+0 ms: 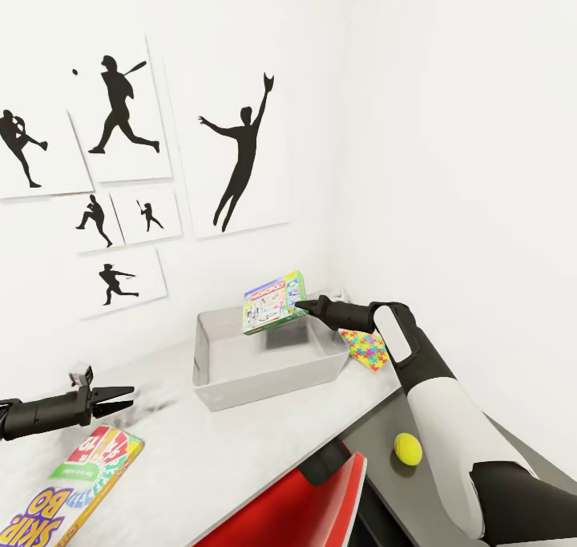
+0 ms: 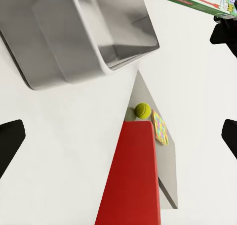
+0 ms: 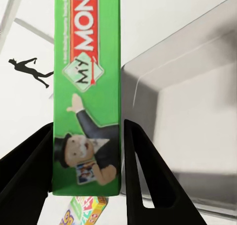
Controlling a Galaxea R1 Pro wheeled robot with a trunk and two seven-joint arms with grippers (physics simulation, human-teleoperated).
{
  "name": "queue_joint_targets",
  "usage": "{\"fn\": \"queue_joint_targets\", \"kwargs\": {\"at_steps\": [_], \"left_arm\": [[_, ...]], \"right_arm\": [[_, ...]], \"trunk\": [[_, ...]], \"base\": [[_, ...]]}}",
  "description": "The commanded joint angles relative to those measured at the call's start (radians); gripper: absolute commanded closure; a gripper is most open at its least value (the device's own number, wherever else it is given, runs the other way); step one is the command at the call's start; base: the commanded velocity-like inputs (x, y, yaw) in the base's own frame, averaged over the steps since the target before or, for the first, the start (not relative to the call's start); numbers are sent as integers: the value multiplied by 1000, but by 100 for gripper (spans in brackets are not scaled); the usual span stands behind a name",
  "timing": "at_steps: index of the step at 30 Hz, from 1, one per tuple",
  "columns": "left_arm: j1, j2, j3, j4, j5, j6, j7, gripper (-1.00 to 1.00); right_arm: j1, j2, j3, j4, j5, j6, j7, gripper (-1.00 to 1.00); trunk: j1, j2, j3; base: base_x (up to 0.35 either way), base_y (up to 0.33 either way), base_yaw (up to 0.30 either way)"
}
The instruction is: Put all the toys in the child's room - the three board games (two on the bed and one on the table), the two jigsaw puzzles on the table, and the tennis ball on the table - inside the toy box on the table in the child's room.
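Right gripper [image 1: 301,305] is clamping a green board game [image 1: 275,301], holding it tilted in the air over the grey toy box [image 1: 210,395]; left gripper [image 1: 120,399] is hanging spread wide, holding nothing, near another game [image 1: 80,483].

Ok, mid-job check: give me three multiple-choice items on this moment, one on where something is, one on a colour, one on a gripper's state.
1. Where is the green Monopoly game box?
A. flat on the desk
B. held above the shallow light-grey toy box
C. on the floor

2. What colour is the small ball on the lower dark-grey desk section?
A. yellow-green
B. blue
C. white

3. What is the state of the left gripper?
A. shut on the Skip-Bo game box
B. shut on the ball
C. open, holding nothing

Answers: 1 B, the right gripper clamps the box over the bin's open top. 2 A, it shows yellow-green in the head and left wrist views. 3 C, its fingers are spread in the air above the colourful Skip-Bo game box lying on the light-grey desk top.
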Motion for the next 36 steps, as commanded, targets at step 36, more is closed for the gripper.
{"fn": "queue_joint_targets", "kwargs": {"at_steps": [36], "left_arm": [[-1,1,0,0,0,11,-4,-100]], "right_arm": [[-15,-15,-7,5,6,16,1,100]], "trunk": [[0,-1,3]], "base": [[0,0,52]]}}
